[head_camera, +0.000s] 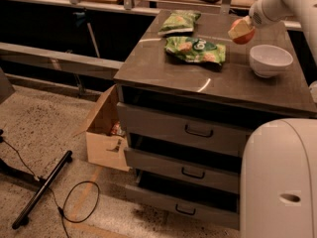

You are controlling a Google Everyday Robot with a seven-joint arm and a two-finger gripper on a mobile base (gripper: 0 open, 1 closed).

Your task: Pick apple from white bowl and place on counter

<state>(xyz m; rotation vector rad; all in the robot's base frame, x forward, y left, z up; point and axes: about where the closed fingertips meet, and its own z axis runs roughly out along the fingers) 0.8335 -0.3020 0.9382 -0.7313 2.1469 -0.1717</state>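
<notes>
My gripper (243, 28) is at the end of the white arm that reaches in from the top right, and it is shut on the apple (241, 32). The apple is red-orange. It hangs in the air above the counter (168, 71), just left of and above the white bowl (270, 59). The bowl stands empty near the counter's right edge. A pale finger shows in front of the apple.
Two green snack bags lie on the counter, one in the middle (194, 49) and one at the back (179, 22). The cabinet's three drawers (198, 130) stand slightly open. An open cardboard box (104, 133) and a cable (74, 202) are on the floor at the left. My white body (280, 177) fills the lower right.
</notes>
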